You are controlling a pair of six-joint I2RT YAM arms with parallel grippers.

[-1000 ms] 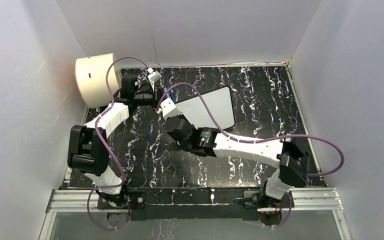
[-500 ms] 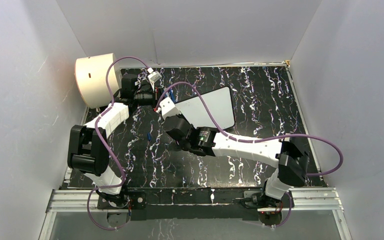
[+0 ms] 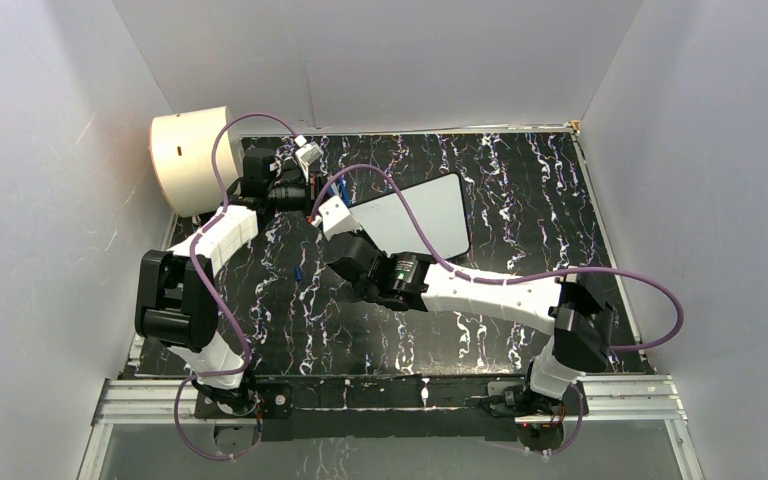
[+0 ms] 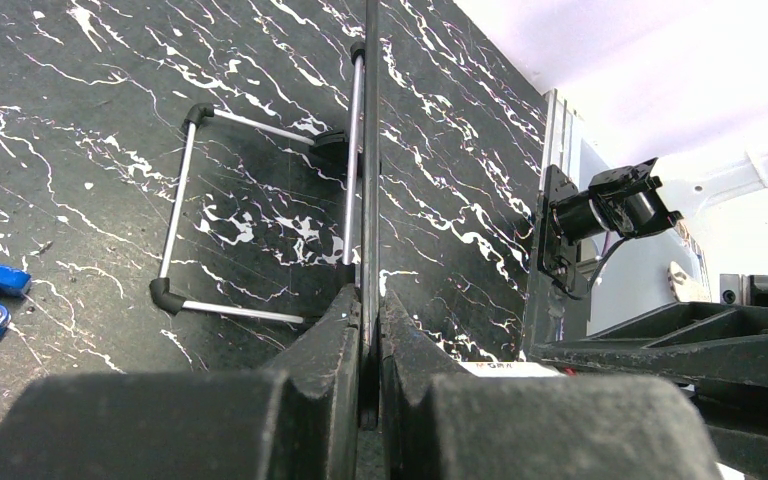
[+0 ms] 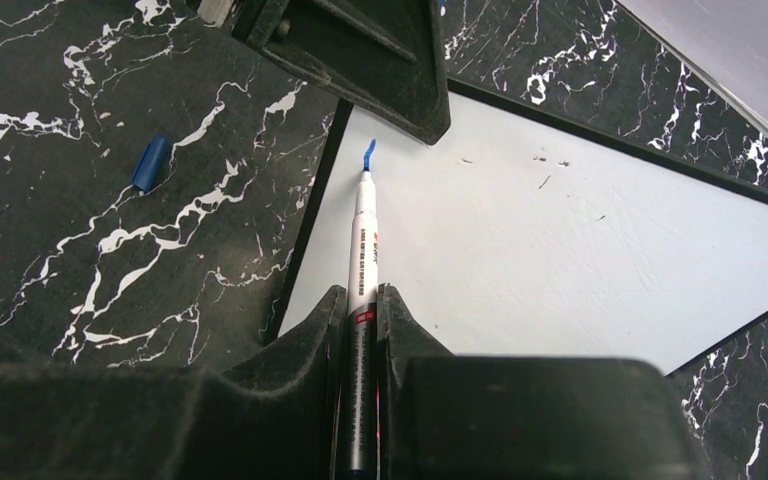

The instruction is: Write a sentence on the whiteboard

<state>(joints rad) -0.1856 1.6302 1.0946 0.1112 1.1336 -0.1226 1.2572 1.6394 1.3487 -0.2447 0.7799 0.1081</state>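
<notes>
The whiteboard [image 3: 422, 213] stands tilted at mid-table on a wire stand [image 4: 260, 220]. In the left wrist view it shows edge-on as a thin black line [image 4: 370, 150], and my left gripper [image 4: 370, 292] is shut on that rim. My right gripper [image 5: 360, 292] is shut on a white marker [image 5: 363, 235]. The marker's blue tip [image 5: 368, 152] touches the board's white face [image 5: 560, 250] near its left edge, just below a left fingertip [image 5: 380, 50]. No sentence shows on the board, only a short blue stroke at the marker's tip and a few small dark specks [image 5: 550, 160].
A cream drum [image 3: 192, 160] stands at the back left beside the left arm. A blue marker cap [image 5: 150, 163] lies on the black marbled table left of the board. Grey walls close in three sides. Purple cables loop over both arms.
The right wrist with the marker has crept slightly down. The left arm and the board have not moved.
</notes>
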